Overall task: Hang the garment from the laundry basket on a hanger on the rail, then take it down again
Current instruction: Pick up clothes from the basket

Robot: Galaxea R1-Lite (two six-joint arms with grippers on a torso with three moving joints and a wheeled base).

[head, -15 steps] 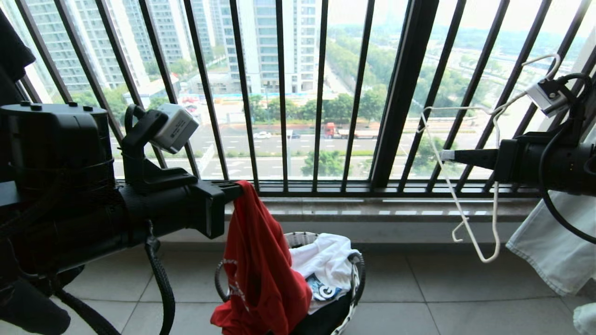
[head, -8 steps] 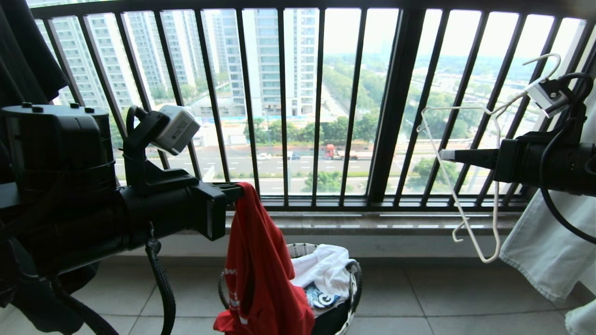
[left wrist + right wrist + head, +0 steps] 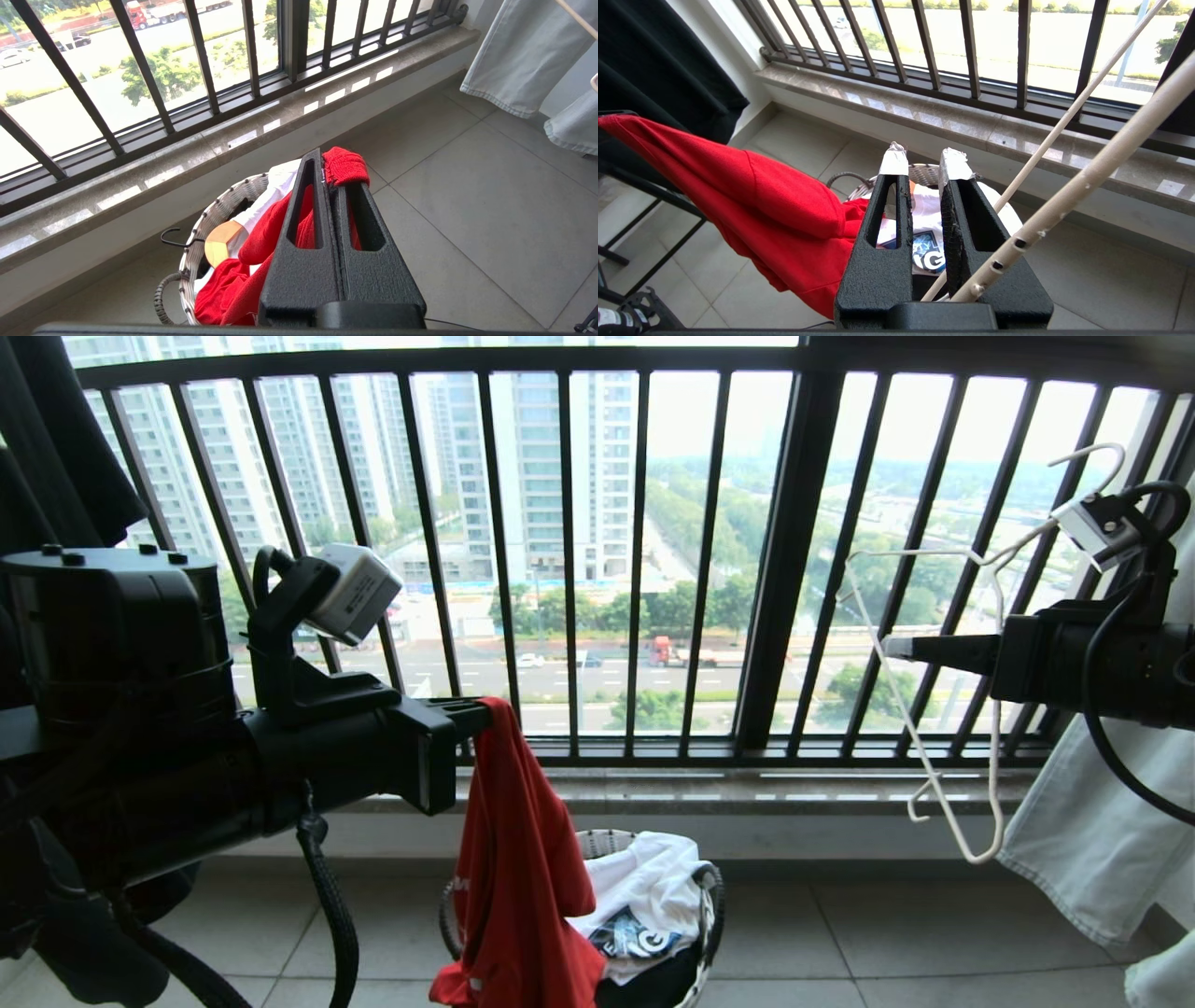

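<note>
Left gripper (image 3: 481,714) still clamping garment (image 3: 523,877) — view tilted upward

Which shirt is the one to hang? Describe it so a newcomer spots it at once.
Start at the black barred window railing and look down to the round woven laundry basket on the tiled floor. The garment hangs above the basket's left side, pinched in the shut fingers of the left gripper. It is the only red one; the T-shirt lying in the basket is white with blue print.

Partial white letters "IG" on white T-shirt (image 3: 924,233) print, nothing else legible
</note>
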